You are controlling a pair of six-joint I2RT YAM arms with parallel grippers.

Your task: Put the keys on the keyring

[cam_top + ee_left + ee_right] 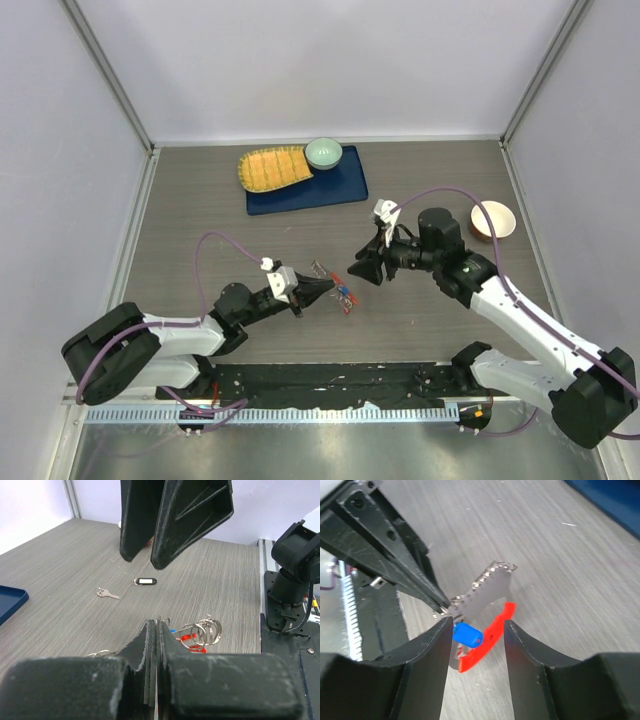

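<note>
Left claw [156, 624]: fingers pressed together. In the right wrist view its tip nips a metal bit of the keyring [481, 592], at the end of the grey chain. The chain runs away from the tip. The red tag [487, 639] curves just beyond the tip, and the blue-headed key [468, 634] lies between the tip and the tag. In the left wrist view, loose silver rings of the same tangle sit just right of the tip, with red plastic beside them.

Right claw [476, 625]: fingers spread, tips facing the left claw's tip and close to it. The blue-headed key and the red tag show in the gap between its fingers. Cannot tell whether either finger touches them.

Further out from the left claw, ahead and to its left on the bench [210, 575]: a bare silver key [107, 593], lying flat and apart from the tangle. Ahead of that, under the right claw in the left wrist view: a black tag [146, 581] with a white label.

Containers, well beyond both claws at the far side of the bench: a blue tray [340, 185] holds a yellow woven dish [272, 168] and a green bowl [323, 152]. The bowl sits at the tray's far corner, against the dish's edge. Nothing shows inside either one.

To the outer side of the right claw, off the tray: a pale bowl [494, 218] stands alone on the bench. Its contents cannot be told.
</note>
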